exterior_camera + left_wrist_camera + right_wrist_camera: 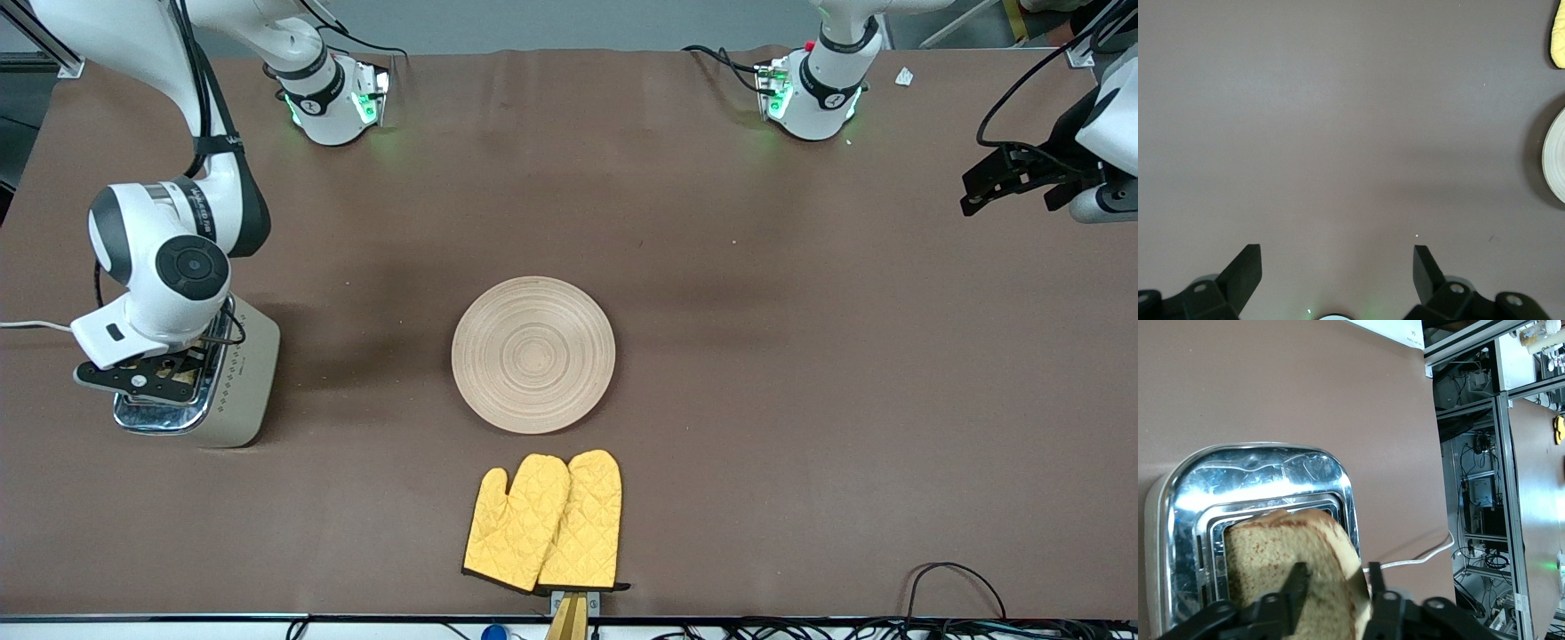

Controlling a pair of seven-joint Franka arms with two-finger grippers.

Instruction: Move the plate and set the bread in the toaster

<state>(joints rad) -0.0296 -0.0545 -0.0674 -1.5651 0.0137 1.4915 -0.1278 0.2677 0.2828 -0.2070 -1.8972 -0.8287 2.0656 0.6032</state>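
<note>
Right gripper [1335, 587] over toaster [240, 382] at right arm's table end, fingers astride bread [1295, 567], grip unclear. Bread's light, soft, crumbly: pinch flat faces gently. Left gripper [1338, 270] wide, waiting. Plate [533, 354] mid-table.

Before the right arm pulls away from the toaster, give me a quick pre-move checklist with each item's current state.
1. bread standing in a toaster slot: ok.
2. right gripper clear of the bread: not ok, fingers flank the slice.
3. Bread fully down in the slot: not ok, its top stands above the chrome.
4. plate at table middle, bare: ok.
5. left gripper open, waiting over bare table: ok.
6. Toaster upright: ok.
</note>
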